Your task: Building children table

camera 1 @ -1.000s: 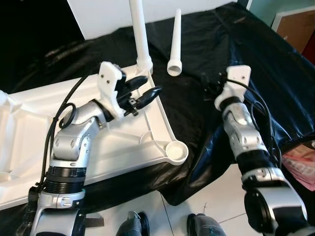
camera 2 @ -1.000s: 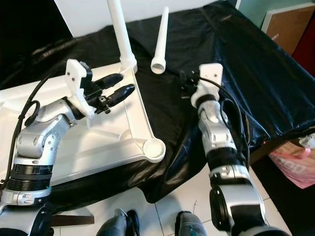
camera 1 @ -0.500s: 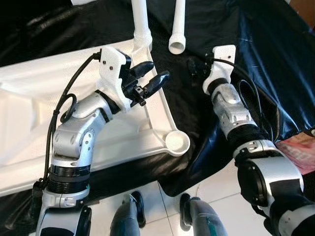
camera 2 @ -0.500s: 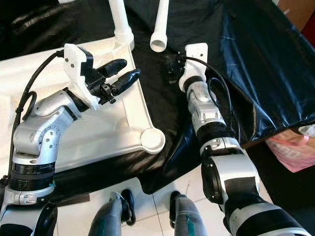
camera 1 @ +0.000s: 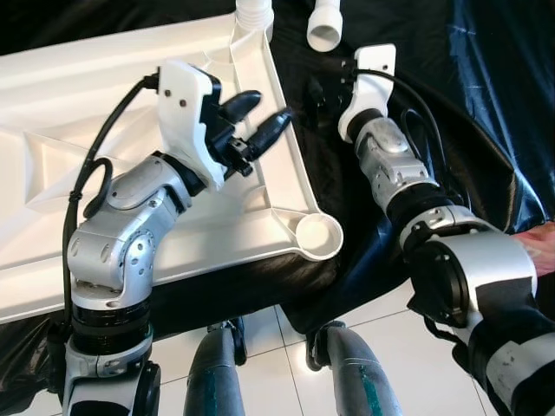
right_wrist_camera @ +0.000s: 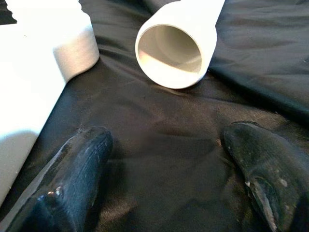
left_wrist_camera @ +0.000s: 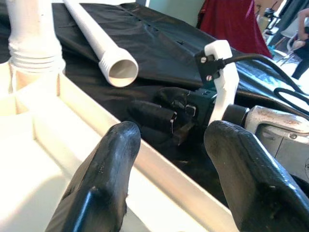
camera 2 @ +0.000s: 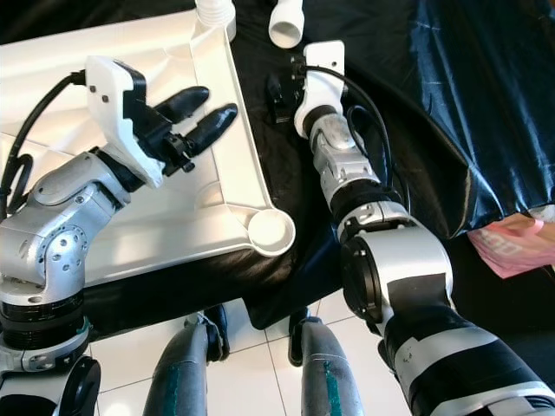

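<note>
One loose leg [camera 1: 327, 26] lies on the black sheet [camera 1: 468, 78], its open end just ahead of the right gripper [right_wrist_camera: 169, 145], whose fingers are spread empty. A grasp seems called for next. One leg [camera 1: 253, 10] is fitted to the tabletop [camera 1: 104, 104]; one socket [camera 1: 317, 237] is empty. The left gripper [camera 1: 260, 121] hovers released above the rim.

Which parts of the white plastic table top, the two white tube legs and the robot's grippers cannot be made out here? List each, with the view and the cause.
- White plastic table top: its left part is cut off by the eye views' edge; the left arm covers its middle.
- Loose white tube leg: the length is cut off by the top edge.
- Screwed-in white leg: cut off alike.
- Right gripper: its black fingers blend into the black sheet in the eye views; the right wrist view shows its fingers apart.
- Left gripper: open, holding nothing.
</note>
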Available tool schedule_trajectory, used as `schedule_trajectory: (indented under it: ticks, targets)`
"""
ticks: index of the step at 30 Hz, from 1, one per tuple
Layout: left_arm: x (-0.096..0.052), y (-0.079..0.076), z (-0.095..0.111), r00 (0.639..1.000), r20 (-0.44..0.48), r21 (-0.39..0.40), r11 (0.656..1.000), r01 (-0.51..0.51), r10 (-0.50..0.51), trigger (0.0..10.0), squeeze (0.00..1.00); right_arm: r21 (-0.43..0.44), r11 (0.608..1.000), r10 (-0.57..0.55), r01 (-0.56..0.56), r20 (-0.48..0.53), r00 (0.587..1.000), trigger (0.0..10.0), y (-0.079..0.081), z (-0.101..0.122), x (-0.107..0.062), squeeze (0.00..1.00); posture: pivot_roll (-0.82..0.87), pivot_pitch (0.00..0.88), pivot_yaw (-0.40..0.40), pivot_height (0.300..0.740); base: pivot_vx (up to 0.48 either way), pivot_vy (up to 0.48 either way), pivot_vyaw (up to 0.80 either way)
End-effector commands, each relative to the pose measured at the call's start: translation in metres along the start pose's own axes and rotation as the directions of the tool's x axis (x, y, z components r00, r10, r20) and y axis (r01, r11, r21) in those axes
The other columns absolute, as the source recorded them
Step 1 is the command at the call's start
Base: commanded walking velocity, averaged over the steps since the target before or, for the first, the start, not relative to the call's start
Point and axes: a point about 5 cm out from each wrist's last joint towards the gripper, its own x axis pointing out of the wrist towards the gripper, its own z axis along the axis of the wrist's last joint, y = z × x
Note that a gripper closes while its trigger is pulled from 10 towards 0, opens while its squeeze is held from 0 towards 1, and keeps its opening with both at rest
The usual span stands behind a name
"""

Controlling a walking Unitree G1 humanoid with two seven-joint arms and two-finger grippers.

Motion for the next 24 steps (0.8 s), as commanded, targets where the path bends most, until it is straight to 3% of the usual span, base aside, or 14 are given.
schedule_trajectory:
  ticks: [1,2,5,8,17,24]
  targets:
    - [-0.002,-0.005,0.000,1.000,0.005,-0.006,1.000,0.021,-0.021,10.0,0.00,0.017,1.000,-0.003,0.003,-0.017,1.000,10.0,0.000,-0.006,-0.002,0.00,0.26,0.449,-0.052,0.740,0.000,0.000,0.00]
    - [-0.004,0.000,-0.005,1.000,-0.002,-0.016,1.000,-0.008,0.008,10.0,0.00,-0.002,1.000,0.013,-0.013,0.037,0.999,10.0,-0.004,-0.004,-0.005,0.00,0.20,0.419,-0.040,0.740,0.000,0.000,0.00]
    - [-0.004,0.002,-0.007,1.000,-0.004,-0.020,1.000,-0.019,0.019,10.0,0.00,-0.011,1.000,0.019,-0.018,0.054,0.998,10.0,-0.006,-0.003,-0.006,0.00,0.20,0.419,-0.040,0.740,0.000,0.000,0.00]
    - [-0.003,0.011,-0.019,0.996,-0.038,-0.034,0.996,-0.083,0.081,10.0,0.00,-0.054,0.998,0.015,-0.008,0.119,0.993,10.0,-0.019,-0.003,-0.015,0.00,0.14,0.372,-0.011,0.740,0.000,0.000,0.00]
    - [-0.005,0.021,-0.033,0.985,-0.075,-0.030,0.987,-0.156,0.154,10.0,0.00,-0.079,0.996,-0.014,0.028,0.166,0.986,10.0,-0.031,-0.008,-0.027,0.00,0.09,0.326,0.012,0.740,0.000,0.000,0.00]
    - [-0.016,0.038,-0.052,0.949,-0.109,-0.042,0.953,-0.300,0.295,10.0,0.00,-0.070,0.993,-0.072,0.090,0.229,0.971,10.0,-0.039,-0.020,-0.055,0.00,0.03,0.248,0.038,0.740,0.000,0.000,0.00]
